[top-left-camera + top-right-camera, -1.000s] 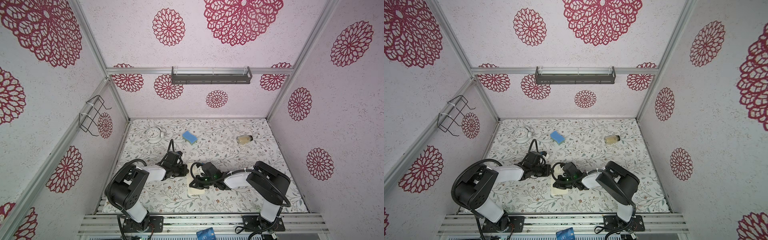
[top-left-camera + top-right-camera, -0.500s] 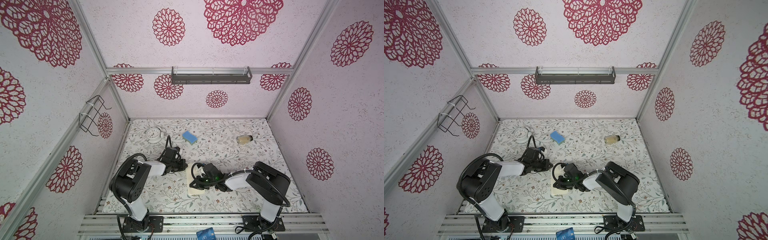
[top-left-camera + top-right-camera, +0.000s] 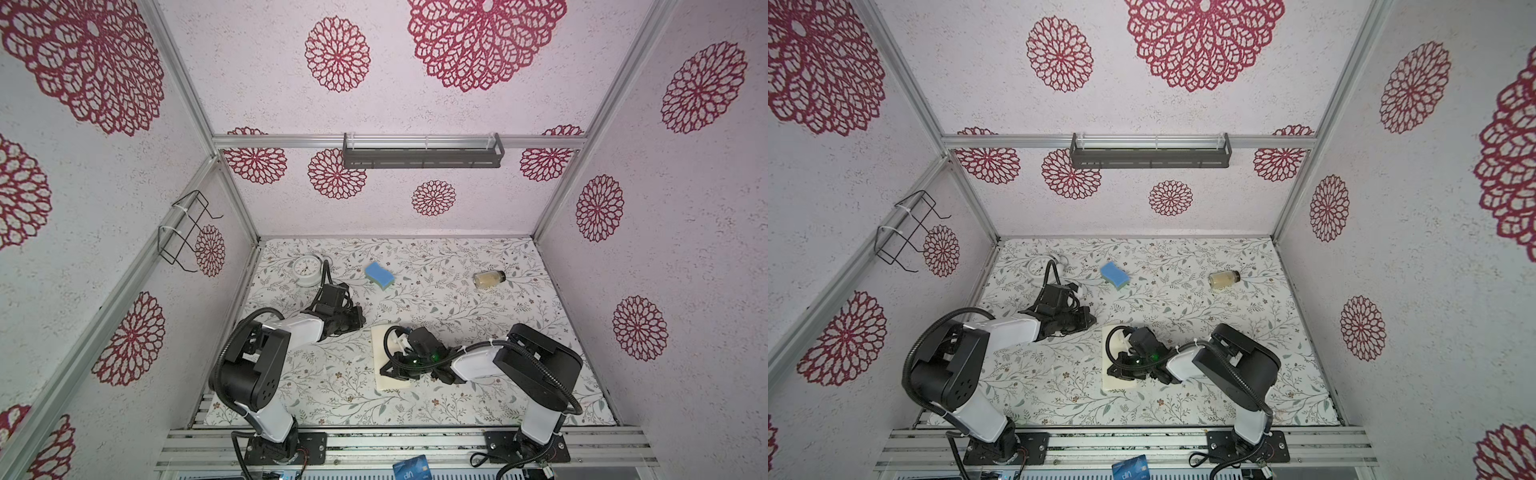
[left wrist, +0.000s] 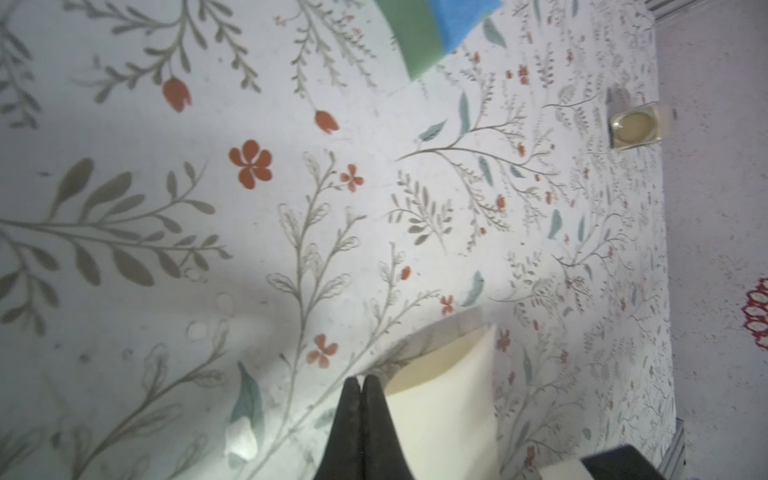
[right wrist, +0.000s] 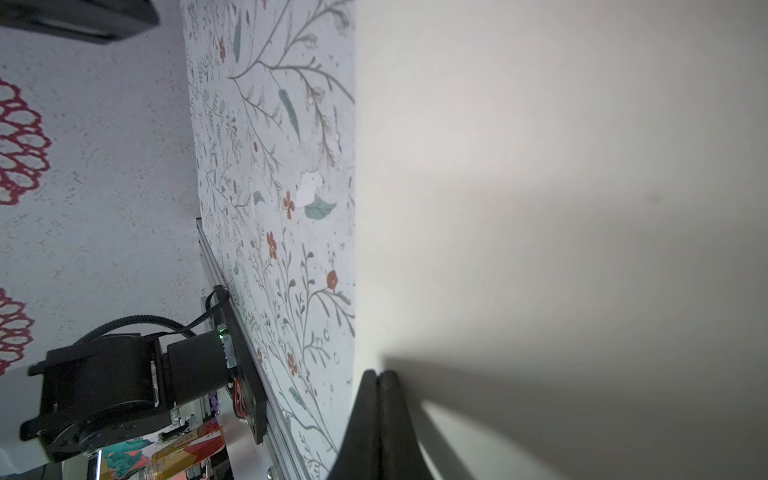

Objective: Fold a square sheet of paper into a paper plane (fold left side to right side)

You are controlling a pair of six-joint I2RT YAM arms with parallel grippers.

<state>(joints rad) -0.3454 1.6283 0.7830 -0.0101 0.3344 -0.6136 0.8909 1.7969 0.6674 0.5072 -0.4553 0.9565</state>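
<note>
Jaws both pressed together, nothing pinched | right jaws down at edge of the square sheet of paper (image 3: 392, 383) | imo slide along crease slow, steady push

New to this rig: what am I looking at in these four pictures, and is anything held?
Two white-and-black robot arms, left arm and right arm, stand at a table with a floral cloth. Two pictures look down from two overhead cameras; two come from wrist cameras. On the cloth lie a folded cream paper sheet, a blue sponge, a white round clock and a small glass jar. Both arms' jaws are shut, holding nothing; the right pair is over the paper, the left near it.
</note>
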